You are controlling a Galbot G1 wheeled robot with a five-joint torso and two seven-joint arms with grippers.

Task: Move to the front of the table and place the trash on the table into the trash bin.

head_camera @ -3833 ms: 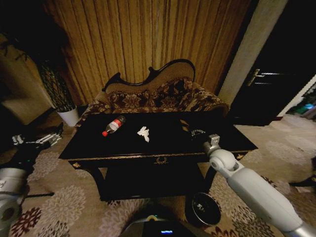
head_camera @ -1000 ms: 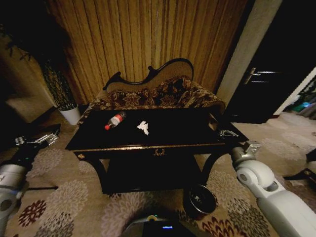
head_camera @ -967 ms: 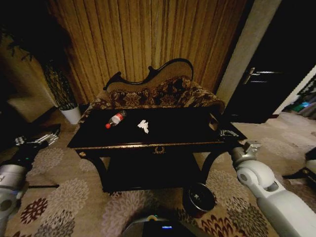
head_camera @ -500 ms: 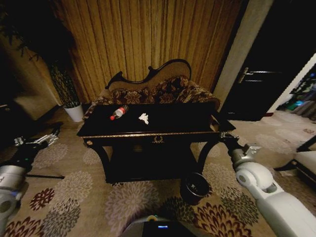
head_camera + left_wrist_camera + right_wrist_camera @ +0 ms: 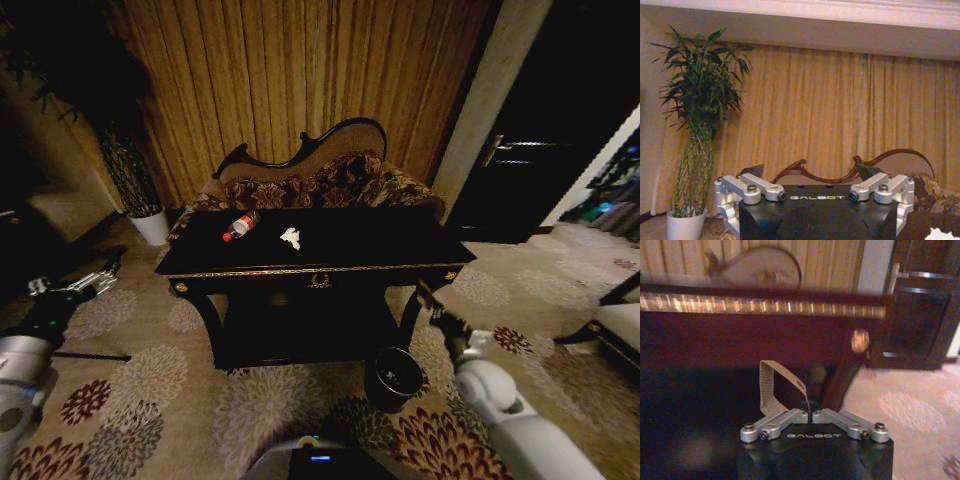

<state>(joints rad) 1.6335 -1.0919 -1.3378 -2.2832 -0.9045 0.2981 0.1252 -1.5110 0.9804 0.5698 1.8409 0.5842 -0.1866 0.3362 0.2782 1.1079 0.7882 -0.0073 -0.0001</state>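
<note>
Big picture: table [image 5: 330, 255] stands dead ahead of the robot, sofa [image 5: 310, 185] and curtain [image 5: 300, 80] behind it, potted plant [image 5: 135, 185] off to the left.

Trash bin [image 5: 393, 378] sits on the carpet [image 5: 130, 390] by the table's right front leg, below the tabletop edge and near the right arm.

Right gripper [image 5: 432, 305] hangs low, just off the table's right front corner and above/beside the bin. Jaws pinched fully together on a thin tan strip of trash [image 5: 777, 385], which loops up from between the tips in the right wrist view. What the strip is exactly: can't tell.

Left gripper [image 5: 85, 287] is held out to the left over the carpet, well apart from the table, jaws spread wide w/ nothing between them.

Rest of the trash lies on the left half of the tabletop: bottle [image 5: 240, 226] w/ red label, long axis running diagonally, cap end toward the front-left; crumpled paper [image 5: 291, 238] just to its right. Both lie up and to the right of the left jaws, so left arm is the nearer one for them; right arm is nearer the bin, which lies down and slightly left of its jaws.
</note>
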